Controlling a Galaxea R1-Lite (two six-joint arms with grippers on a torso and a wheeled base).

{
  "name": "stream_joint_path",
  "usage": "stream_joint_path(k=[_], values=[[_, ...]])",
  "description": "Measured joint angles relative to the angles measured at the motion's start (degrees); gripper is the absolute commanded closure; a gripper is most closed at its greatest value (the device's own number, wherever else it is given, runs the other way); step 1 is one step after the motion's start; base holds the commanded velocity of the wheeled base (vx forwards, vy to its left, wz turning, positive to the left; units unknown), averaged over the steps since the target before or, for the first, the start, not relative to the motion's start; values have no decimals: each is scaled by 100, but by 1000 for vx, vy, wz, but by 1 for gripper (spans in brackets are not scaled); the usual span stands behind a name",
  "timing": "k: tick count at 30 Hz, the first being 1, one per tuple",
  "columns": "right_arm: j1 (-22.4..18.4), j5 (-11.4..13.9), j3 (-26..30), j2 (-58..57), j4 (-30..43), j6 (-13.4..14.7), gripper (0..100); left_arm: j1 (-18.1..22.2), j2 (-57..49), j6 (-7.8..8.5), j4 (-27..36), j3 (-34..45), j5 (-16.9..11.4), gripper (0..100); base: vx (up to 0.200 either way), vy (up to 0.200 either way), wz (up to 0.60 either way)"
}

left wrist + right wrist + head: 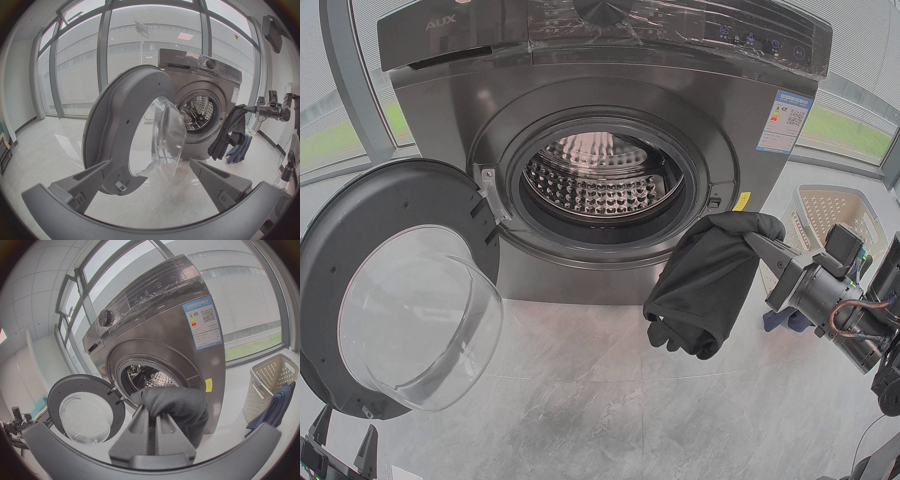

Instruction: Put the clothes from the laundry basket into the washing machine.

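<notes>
Garment (706, 281), black, pinched by one edge in right gripper (751, 239) at 4 o'clock of drum (603, 181), hanging free, likely for a swing into the opening. Door (394, 206) swung wide to 8 o'clock, keeping the mouth clear. Left gripper (150, 164) spread apart, holding nothing. Basket (831, 203) at 3 o'clock, blue cloth (278, 405) draped over its rim. Blue label (784, 122) at 2 o'clock; print left unread.

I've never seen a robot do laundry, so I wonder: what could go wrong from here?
1. The black garment hangs well below the right gripper, lower than the drum mouth, so its tail may catch there or stay outside.
2. The blue garment drapes over the basket wall, mostly outside; it might slide out fully.
</notes>
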Motion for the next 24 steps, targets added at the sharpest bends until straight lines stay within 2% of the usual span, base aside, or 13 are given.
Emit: stream_joint_path(k=[5,11,24], values=[[-2,2,-7,0,0,0,100,0,0,0,0,0,0,0,0,0,0],[-45,-6,-16,-22,-2,9,100,2,0,2,0,0,0,0,0,-200,0],[66,49,-11,129,-6,132,100,10,0,93,-21,0,-13,0,0,0,0]])
